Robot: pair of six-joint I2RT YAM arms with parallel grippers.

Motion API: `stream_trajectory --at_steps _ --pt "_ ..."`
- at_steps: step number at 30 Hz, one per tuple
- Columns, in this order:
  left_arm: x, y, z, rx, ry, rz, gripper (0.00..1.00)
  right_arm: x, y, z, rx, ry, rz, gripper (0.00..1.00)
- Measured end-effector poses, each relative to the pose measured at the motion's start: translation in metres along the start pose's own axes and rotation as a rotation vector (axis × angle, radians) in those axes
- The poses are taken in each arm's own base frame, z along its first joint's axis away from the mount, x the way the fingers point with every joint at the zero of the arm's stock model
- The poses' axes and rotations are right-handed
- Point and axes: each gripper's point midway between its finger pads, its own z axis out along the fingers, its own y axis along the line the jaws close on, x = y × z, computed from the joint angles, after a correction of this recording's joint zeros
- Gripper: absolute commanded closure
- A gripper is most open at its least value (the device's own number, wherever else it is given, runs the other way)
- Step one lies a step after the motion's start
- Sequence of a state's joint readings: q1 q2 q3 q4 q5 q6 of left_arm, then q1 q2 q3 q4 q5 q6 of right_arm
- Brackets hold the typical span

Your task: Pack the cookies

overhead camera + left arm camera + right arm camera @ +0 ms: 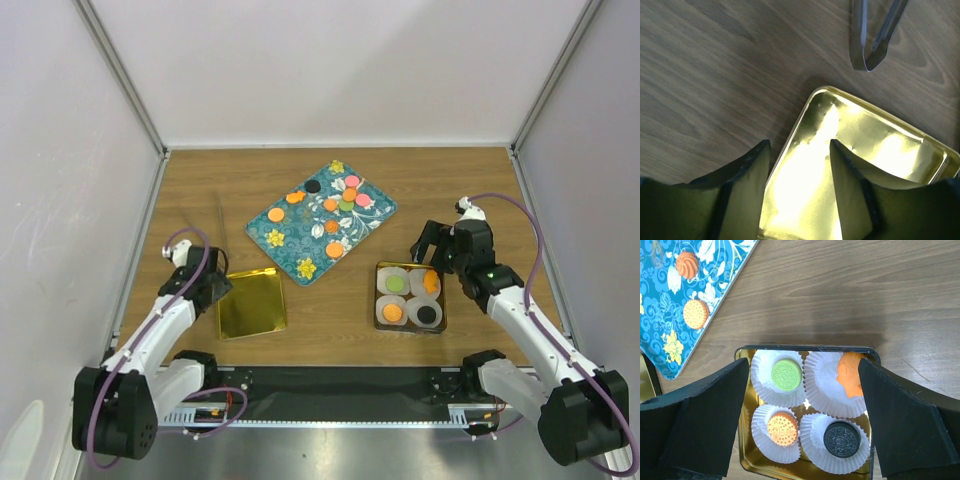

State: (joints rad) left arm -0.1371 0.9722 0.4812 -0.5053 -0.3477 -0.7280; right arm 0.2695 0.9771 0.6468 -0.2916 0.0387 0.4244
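A gold tin [411, 264] holds four white paper cups, each with one cookie: green [786, 374], orange [850, 374], orange [782, 428] and black [841, 438]. Several more cookies lie on the teal floral tray [298, 240], among them an orange one [276, 214], a black one [313, 186] and a pink one [352, 181]. My right gripper [432, 246] is open and empty, above the tin's far edge [802, 370]. My left gripper [214, 286] is open and empty over the corner of a gold lid [880, 145].
The gold lid [251, 302] lies left of the tin, inner side up. Metal tongs [874, 37] lie on the wood beyond the lid. Two orange cookies [695, 314] on the tray's near corner show in the right wrist view. White walls enclose the table.
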Motion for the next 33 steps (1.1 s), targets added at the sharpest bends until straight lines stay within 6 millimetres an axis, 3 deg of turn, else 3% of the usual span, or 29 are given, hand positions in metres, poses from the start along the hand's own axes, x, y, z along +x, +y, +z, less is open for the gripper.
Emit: stream_trajectory --at_steps 4,11,21,33 --pt "0.000 0.002 0.009 -0.023 0.010 -0.028 0.53 0.000 0.000 0.000 0.003 -0.001 -0.002 0.04" --pt "0.014 0.007 0.023 -0.073 0.073 -0.002 0.53 0.001 0.000 0.000 0.004 0.001 -0.002 0.04" --pt "0.011 0.007 0.027 -0.099 0.085 0.017 0.75 0.005 0.003 0.002 -0.002 0.018 -0.019 0.04" --pt "0.002 -0.002 0.037 -0.144 0.151 0.118 0.85 0.006 0.003 0.002 -0.004 0.021 -0.022 0.04"
